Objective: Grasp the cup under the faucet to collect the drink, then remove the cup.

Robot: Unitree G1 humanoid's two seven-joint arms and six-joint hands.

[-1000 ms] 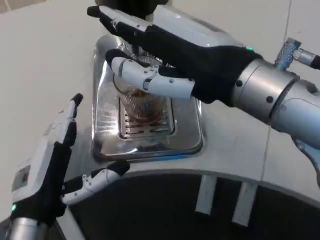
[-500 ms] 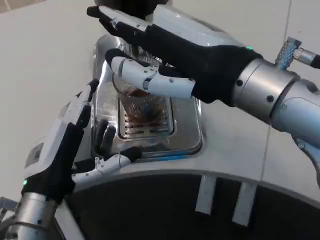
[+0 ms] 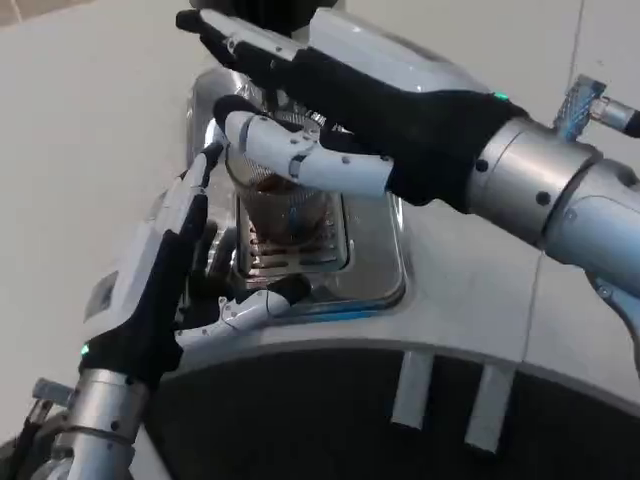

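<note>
A clear cup (image 3: 290, 212) with brown drink in it stands on the slotted grate of the silver drip tray (image 3: 375, 270), under the black faucet (image 3: 262, 10). My right hand (image 3: 350, 100) hovers over the cup, fingers stretched toward the faucet and thumb lying across the cup's near rim. My left hand (image 3: 160, 290) stands edge-up just left of the cup, fingers straight, thumb pointing toward the tray's front. It holds nothing. The cup's upper part is hidden behind the right thumb.
The tray sits on a white counter (image 3: 90, 130) with a dark curved front edge (image 3: 330, 400). Bare counter lies to the left and at the back right.
My left hand has risen and moved right, from the counter's front left corner up to the tray beside the cup. The right hand and cup have stayed put.
</note>
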